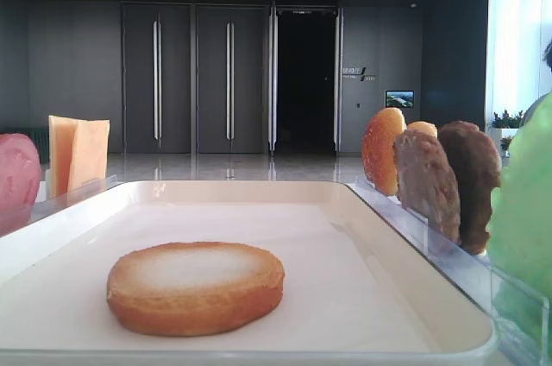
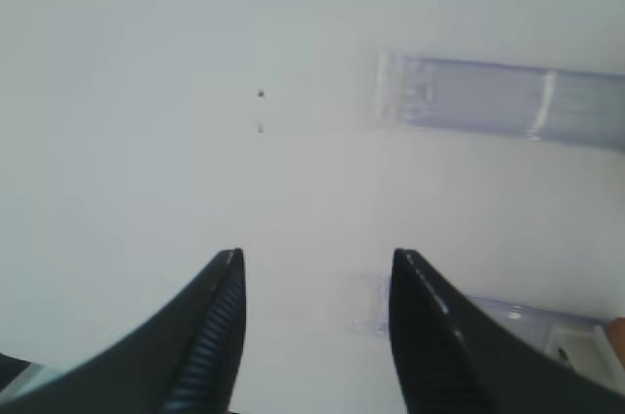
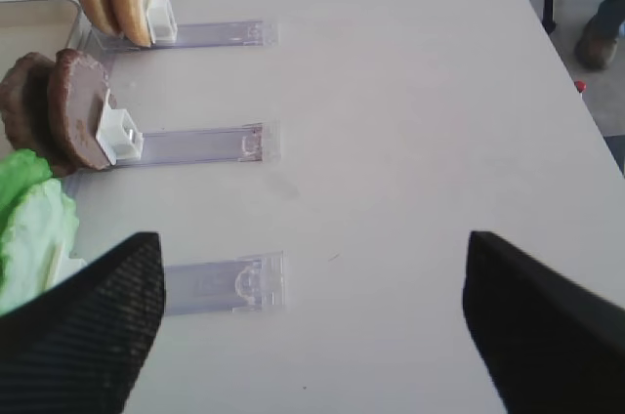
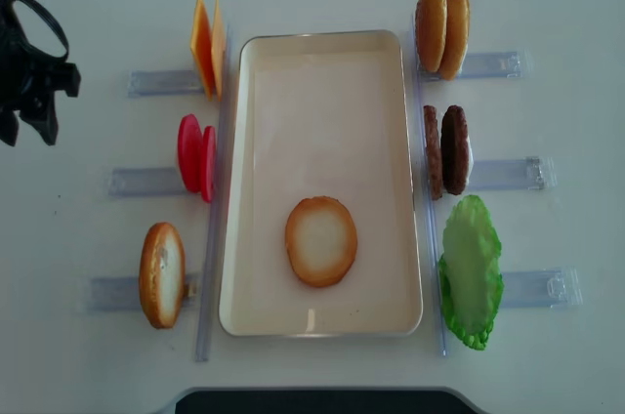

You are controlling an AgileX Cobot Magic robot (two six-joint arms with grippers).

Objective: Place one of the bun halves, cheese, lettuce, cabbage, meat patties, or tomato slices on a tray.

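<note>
One bun half [image 4: 320, 240] lies flat, pale face up, on the cream tray [image 4: 322, 43]. A second bun half [image 4: 161, 274] stands in a rack to the tray's left, in front of the tomato slices [image 4: 197, 155] and cheese [image 4: 205, 43]. On the right stand two more buns [image 4: 441, 28], the meat patties [image 4: 446, 150] and the lettuce [image 4: 471, 272]. No separate cabbage is in view. My left gripper [image 4: 26, 131] is open and empty over bare table at the far left, well away from the food. My right gripper [image 3: 312, 238] is open wide and empty, right of the lettuce [image 3: 34, 219].
Clear plastic racks [image 4: 503, 175] stick out on both sides of the tray. One rack end [image 3: 225, 282] lies just inside my right gripper's left finger. Another rack [image 2: 498, 102] lies ahead and to the right of my left gripper [image 2: 317, 256]. A person's foot [image 3: 596, 38] stands past the table edge.
</note>
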